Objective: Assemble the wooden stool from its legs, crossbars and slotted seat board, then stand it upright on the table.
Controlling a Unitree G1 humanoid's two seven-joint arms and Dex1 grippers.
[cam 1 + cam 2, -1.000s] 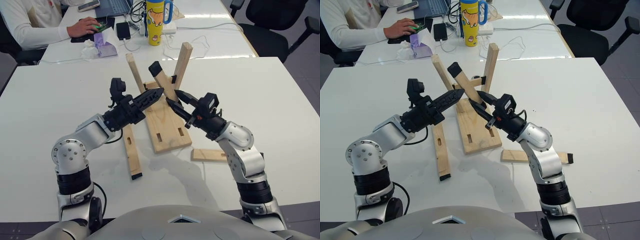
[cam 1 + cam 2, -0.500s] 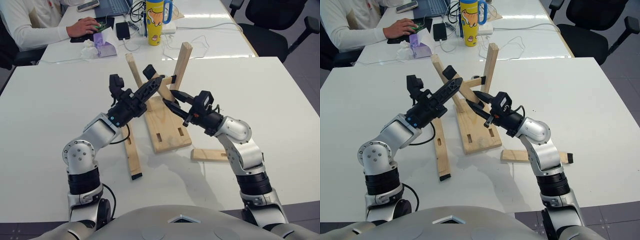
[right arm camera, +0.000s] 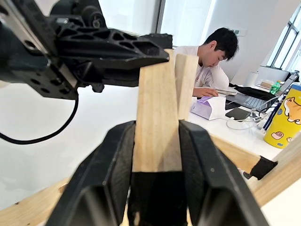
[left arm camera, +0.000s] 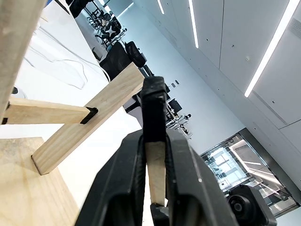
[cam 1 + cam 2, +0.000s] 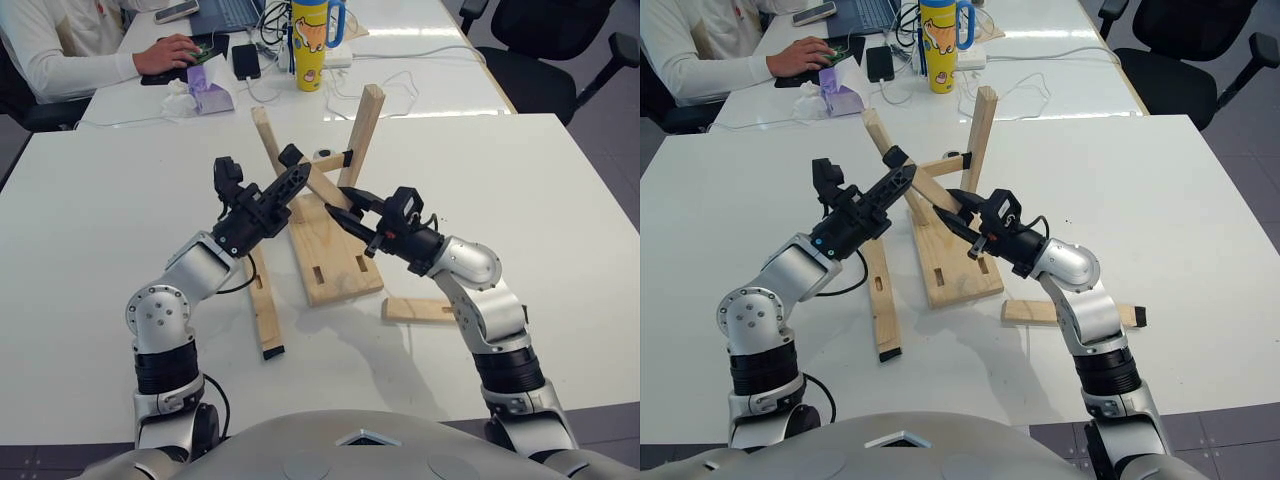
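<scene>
Jointly left hand [image 5: 295,178] and right hand [image 5: 340,201] grip one crossbar [image 5: 320,187]; two legs stand.

The left tool [image 5: 290,185] and right tool [image 5: 345,200] both clamp one slanted crossbar [image 5: 322,186] above the seat board [image 5: 335,262], crowding mid-bench. At the board's 12 o'clock, two upright legs [image 5: 368,118] and a crossbar [image 5: 330,160] bar passage. A loose leg [image 5: 265,310] lies at 9 o'clock and another at 4 o'clock. Open bench [image 5: 540,200] lies farther out at 3 and 9 o'clock.

Both head eyes overlook the table [image 5: 560,200] (wrists close-up).
</scene>
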